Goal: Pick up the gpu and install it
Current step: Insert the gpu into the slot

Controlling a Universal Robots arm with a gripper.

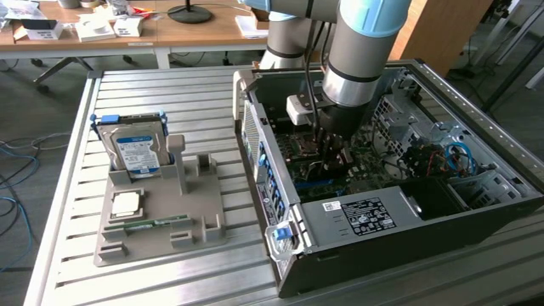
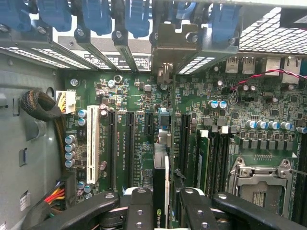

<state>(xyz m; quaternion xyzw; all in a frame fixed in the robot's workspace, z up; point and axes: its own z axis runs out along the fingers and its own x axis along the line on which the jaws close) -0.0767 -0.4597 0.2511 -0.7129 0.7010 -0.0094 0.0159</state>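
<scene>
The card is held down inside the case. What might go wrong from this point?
The hand grips the gpu edge-on over the motherboard, with black slots close on both sides, so it may come down beside its own slot. Its metal bracket sits tight among the rear slot covers and might catch there. Whether the card's edge is seated cannot be told.

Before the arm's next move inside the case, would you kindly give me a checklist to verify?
1. gpu gripped between the fingers: ok.
2. gpu edge-on above the motherboard: ok.
3. gpu seated in a slot: cannot tell.
4. Black cable bundle apart from the gpu: ok.
5. Case side open: ok.
6. Hard drive in its holder, away from the arm: ok.
</scene>
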